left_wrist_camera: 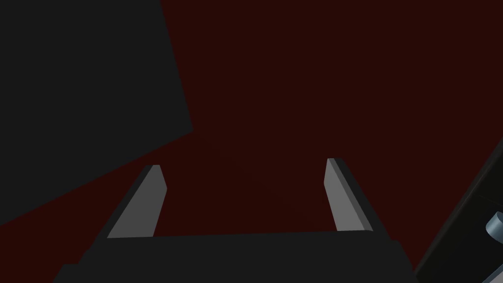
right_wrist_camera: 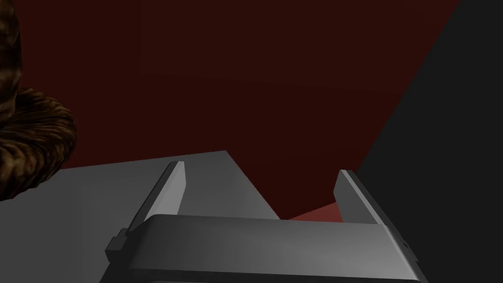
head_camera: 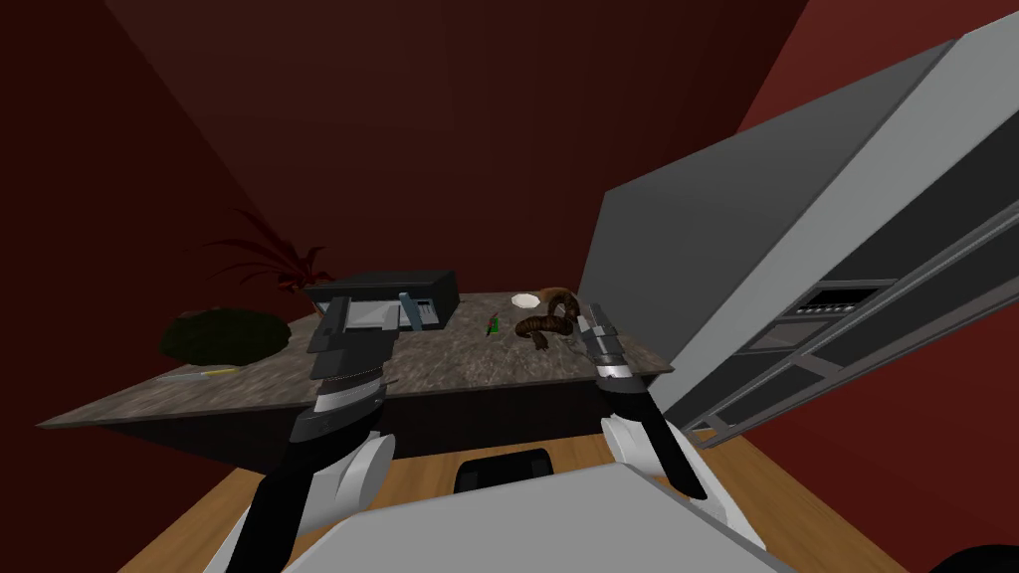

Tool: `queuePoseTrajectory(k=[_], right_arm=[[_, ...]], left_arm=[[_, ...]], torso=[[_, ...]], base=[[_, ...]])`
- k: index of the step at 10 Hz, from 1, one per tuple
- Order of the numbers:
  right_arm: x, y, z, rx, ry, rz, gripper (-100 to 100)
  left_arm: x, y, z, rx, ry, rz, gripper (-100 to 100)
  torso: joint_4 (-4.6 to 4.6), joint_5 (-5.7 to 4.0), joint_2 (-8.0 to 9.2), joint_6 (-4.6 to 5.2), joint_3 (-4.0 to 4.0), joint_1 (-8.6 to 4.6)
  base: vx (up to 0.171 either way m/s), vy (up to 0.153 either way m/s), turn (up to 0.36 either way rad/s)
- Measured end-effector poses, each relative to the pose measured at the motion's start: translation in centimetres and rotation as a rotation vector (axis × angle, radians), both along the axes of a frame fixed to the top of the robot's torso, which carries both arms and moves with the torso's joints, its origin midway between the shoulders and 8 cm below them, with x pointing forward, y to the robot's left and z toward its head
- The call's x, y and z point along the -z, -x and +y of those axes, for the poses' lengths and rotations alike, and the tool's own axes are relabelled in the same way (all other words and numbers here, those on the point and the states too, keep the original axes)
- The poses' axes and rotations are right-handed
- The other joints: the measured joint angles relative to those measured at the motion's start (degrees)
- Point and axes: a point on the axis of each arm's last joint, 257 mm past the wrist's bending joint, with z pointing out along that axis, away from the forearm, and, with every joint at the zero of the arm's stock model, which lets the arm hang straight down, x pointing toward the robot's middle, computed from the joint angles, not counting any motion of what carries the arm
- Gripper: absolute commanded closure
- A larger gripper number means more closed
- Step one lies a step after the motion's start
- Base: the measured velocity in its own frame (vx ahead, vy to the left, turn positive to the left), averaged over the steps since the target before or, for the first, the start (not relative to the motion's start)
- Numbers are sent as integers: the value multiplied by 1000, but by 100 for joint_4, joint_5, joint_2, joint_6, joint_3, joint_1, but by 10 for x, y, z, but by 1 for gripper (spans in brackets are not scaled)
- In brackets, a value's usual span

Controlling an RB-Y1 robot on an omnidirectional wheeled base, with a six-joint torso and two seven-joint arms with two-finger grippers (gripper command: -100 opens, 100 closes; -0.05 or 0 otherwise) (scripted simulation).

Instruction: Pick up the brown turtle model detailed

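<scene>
The brown turtle model [head_camera: 544,324] lies on the speckled stone counter [head_camera: 448,360], toward its right end. In the right wrist view its rough brown body [right_wrist_camera: 30,135] sits off to the side of my fingers, outside the gap. My right gripper [head_camera: 594,320] hovers just right of the turtle, and it [right_wrist_camera: 258,194] is open with nothing between the blades. My left gripper [head_camera: 370,318] hangs over the counter's middle left, in front of a black box-shaped appliance [head_camera: 418,290]. It [left_wrist_camera: 245,196] is open and empty as well.
A tall grey cabinet [head_camera: 756,229] with a built-in oven [head_camera: 831,303] stands close on the right. Near the turtle are a small white item [head_camera: 524,299], a brown rounded thing [head_camera: 560,292] and a green item [head_camera: 492,324]. A dark bushy plant [head_camera: 224,335] sits at the counter's left.
</scene>
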Motion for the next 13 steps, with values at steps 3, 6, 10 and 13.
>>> queuePoseTrajectory(k=[3,6,10,13], right_arm=[[20,-9,3,-17,79,87,-100],[47,-17,5,-33,148,179,-100],[90,-23,-1,-48,227,314,-100],[125,-23,-8,-58,282,420,-100]], left_arm=[[0,0,0,0,0,0,0],[0,0,0,0,0,0,0],[0,0,0,0,0,0,0],[0,0,0,0,0,0,0]], torso=[[0,2,-1,0,-1,7],[0,1,1,-1,0,7],[0,2,2,-1,1,10],[1,2,0,0,0,9]], base=[[-58,37,-6],[-57,30,8],[-64,40,31],[-63,47,64]])
